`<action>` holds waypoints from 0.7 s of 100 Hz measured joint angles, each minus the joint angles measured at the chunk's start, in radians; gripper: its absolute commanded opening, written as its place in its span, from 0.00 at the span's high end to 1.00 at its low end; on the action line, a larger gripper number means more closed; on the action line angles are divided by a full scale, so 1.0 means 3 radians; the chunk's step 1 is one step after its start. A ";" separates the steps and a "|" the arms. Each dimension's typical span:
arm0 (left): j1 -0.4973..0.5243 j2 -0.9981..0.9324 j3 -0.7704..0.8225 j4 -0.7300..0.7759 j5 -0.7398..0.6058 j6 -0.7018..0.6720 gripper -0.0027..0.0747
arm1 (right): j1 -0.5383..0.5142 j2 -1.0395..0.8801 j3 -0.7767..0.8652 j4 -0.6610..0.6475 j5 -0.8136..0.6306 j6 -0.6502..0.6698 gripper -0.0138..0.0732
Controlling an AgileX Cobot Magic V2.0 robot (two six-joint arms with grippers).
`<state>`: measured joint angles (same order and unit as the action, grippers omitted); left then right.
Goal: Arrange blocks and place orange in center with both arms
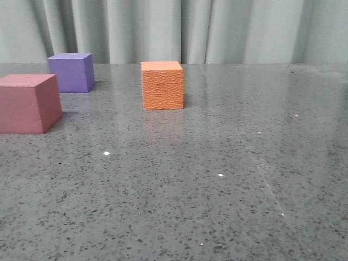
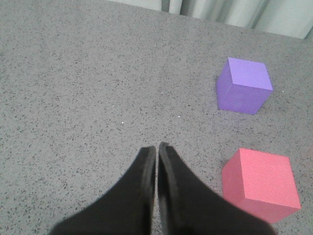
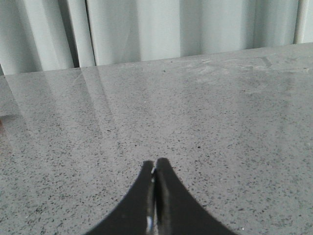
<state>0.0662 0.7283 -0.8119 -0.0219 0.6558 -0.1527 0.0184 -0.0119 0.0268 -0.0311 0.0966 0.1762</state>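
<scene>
The orange block (image 1: 162,85) sits alone on the grey speckled worktop (image 1: 217,179), upright and square to me, about mid-width in my front view. The purple block (image 1: 71,72) and the pinkish-red block (image 1: 28,103) stand off to its left, the red one nearer me, neither touching anything.

My left gripper (image 2: 156,149) has its fingers pressed together with only a hairline slit between them, holding nothing. From it, the pinkish-red block (image 2: 261,186) lies just beside and to the right, and the purple block (image 2: 243,85) further ahead on the same side. The orange cube does not show in that wrist view at all.

My right gripper (image 3: 155,166) is likewise closed and empty, with bare worktop and curtain ahead of it; no block is clearly in its view.

I judge the left arm nearer the two side blocks, so the orange falls to whichever arm can reach the middle. Being a cube, it has no long axis to favour.
</scene>
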 measured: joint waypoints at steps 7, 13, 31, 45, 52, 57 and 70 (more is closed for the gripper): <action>0.0000 0.0000 0.0000 0.0000 -0.0020 0.0000 0.57 | 0.0000 0.0000 0.0000 0.0000 0.0000 0.0000 0.92; 0.0000 0.0000 -0.0005 0.0000 -0.0037 0.0000 0.33 | 0.0000 0.0000 0.0000 0.0000 0.0000 0.0000 0.92; 0.0000 0.0000 -0.0005 0.0044 -0.0091 0.0000 0.09 | 0.0000 0.0000 0.0000 0.0000 0.0000 0.0000 0.92; 0.0000 0.0000 -0.0005 0.0073 -0.0224 0.0000 0.12 | 0.0000 0.0000 0.0000 0.0000 0.0000 0.0000 0.92; 0.0000 0.0000 -0.0021 0.0023 -0.0275 0.0000 0.12 | 0.0000 0.0000 0.0000 0.0000 0.0000 0.0000 0.92; 0.0000 0.0005 -0.0035 -0.0032 -0.0275 0.0000 0.12 | 0.0000 0.0000 0.0000 0.0000 0.0000 0.0000 0.92; -0.0143 0.0061 -0.0136 -0.0130 -0.0267 0.0000 0.12 | 0.0000 0.0000 0.0000 0.0000 0.0000 0.0000 0.92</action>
<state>0.0234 0.7466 -0.8527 -0.0610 0.5757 -0.1527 0.0184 -0.0119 0.0268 -0.0311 0.0966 0.1762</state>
